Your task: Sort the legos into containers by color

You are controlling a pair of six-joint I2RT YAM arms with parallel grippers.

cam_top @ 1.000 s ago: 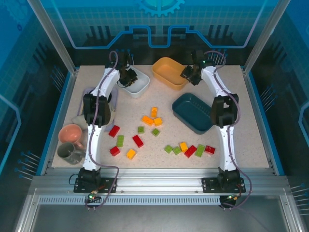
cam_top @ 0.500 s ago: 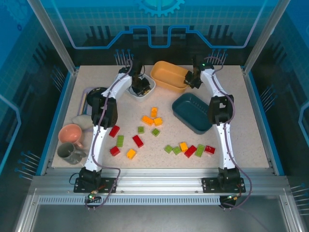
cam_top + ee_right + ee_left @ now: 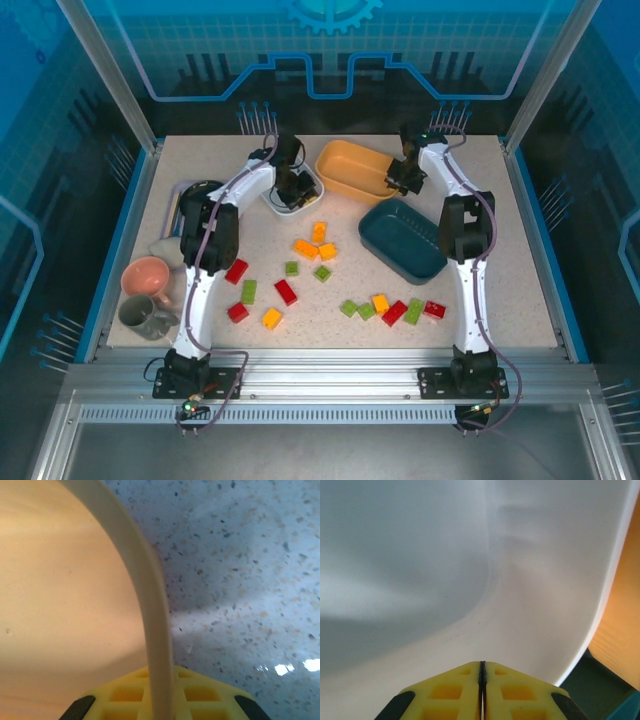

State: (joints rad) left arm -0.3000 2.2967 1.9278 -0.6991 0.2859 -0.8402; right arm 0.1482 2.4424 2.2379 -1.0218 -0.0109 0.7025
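Several red, green and orange legos lie loose mid-table, among them an orange one (image 3: pixel 305 248), a red one (image 3: pixel 286 292) and a green one (image 3: pixel 414 311). My left gripper (image 3: pixel 297 192) (image 3: pixel 482 664) is nearly shut, its tips down inside the white tray (image 3: pixel 277 201) (image 3: pixel 470 570), and nothing shows between the fingers. My right gripper (image 3: pixel 405 180) (image 3: pixel 161 672) is shut on the right rim (image 3: pixel 150 600) of the orange tray (image 3: pixel 350 168) (image 3: pixel 60 595). The dark teal tray (image 3: pixel 402 240) lies just in front of it.
A lavender tray with a black plate (image 3: pixel 192 193) sits at the left. A pink cup (image 3: pixel 148 277) and a grey mug (image 3: pixel 140 316) stand near the left front. The white and orange trays nearly touch, and metal frame posts rise at the back corners.
The white tray slid right and nearer with my left gripper. My right gripper closed on the orange tray's rim, and that tray shifted nearer, toward the teal one.
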